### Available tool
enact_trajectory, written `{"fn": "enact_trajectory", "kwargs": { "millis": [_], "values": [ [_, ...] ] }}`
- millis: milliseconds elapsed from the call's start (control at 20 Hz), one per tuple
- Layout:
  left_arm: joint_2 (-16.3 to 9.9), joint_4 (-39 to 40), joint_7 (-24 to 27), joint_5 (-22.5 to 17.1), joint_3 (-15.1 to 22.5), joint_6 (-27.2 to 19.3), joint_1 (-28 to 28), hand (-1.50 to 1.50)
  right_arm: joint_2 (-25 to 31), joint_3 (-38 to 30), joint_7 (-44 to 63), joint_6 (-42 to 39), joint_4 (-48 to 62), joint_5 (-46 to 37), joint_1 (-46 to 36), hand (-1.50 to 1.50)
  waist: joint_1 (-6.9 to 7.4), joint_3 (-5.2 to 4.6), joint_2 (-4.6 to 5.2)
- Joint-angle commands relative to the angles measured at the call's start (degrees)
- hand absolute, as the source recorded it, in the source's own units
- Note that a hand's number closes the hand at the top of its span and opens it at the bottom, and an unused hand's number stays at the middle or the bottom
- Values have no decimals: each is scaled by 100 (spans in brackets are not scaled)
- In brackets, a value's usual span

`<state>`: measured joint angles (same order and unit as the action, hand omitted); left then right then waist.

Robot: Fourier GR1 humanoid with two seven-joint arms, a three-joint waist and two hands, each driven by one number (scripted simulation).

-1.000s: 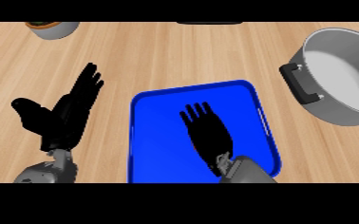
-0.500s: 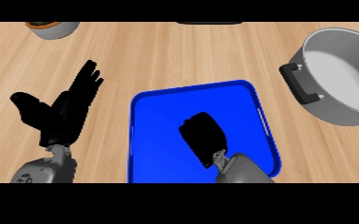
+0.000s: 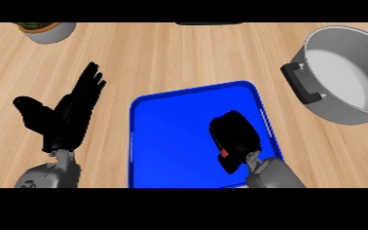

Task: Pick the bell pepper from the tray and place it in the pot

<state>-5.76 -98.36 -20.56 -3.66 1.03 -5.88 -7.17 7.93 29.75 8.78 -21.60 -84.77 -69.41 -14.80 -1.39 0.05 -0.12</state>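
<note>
On the wooden counter lies a blue tray (image 3: 173,126). My right hand (image 3: 233,135) is over the tray's right part with its fingers curled into a fist. A small red patch of the bell pepper (image 3: 224,153) shows under the curled fingers; the hand hides the rest. A grey pot (image 3: 341,85) with a black handle (image 3: 300,83) stands at the right edge, up and to the right of the tray. At the left, beside the tray, my left hand (image 3: 68,112) rests open with its fingers pointing up.
A grey bowl (image 3: 46,30) with something dark in it sits at the far left corner. A dark object (image 3: 208,24) shows at the counter's back edge. Bare wood lies between the tray and the pot.
My right hand's fingers went from stretched flat over the tray to curled tight. A red bit of the pepper now shows beneath them. The left hand barely moved.
</note>
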Motion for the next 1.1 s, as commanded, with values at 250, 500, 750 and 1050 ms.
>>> {"fn": "enact_trajectory", "kwargs": {
  "millis": [250,500,750,1050],
  "values": [
    [-12,-106,70,25,-176,-147,320,0,2296,-3755,-635,492,261,1592,710,150,-582,31,-19],
    [-66,-75,155,-74,-205,1,279,0,3421,-5510,-1850,780,865,2642,863,150,-269,14,-11],
    [-35,8,54,-90,-80,96,103,0,4362,-6583,-3295,418,1795,3526,887,150,5,5,7],
    [-2,-103,-105,-5,26,61,51,0,5101,-7511,-4252,13,1949,4276,813,150,74,1,-5]
  ]
}}
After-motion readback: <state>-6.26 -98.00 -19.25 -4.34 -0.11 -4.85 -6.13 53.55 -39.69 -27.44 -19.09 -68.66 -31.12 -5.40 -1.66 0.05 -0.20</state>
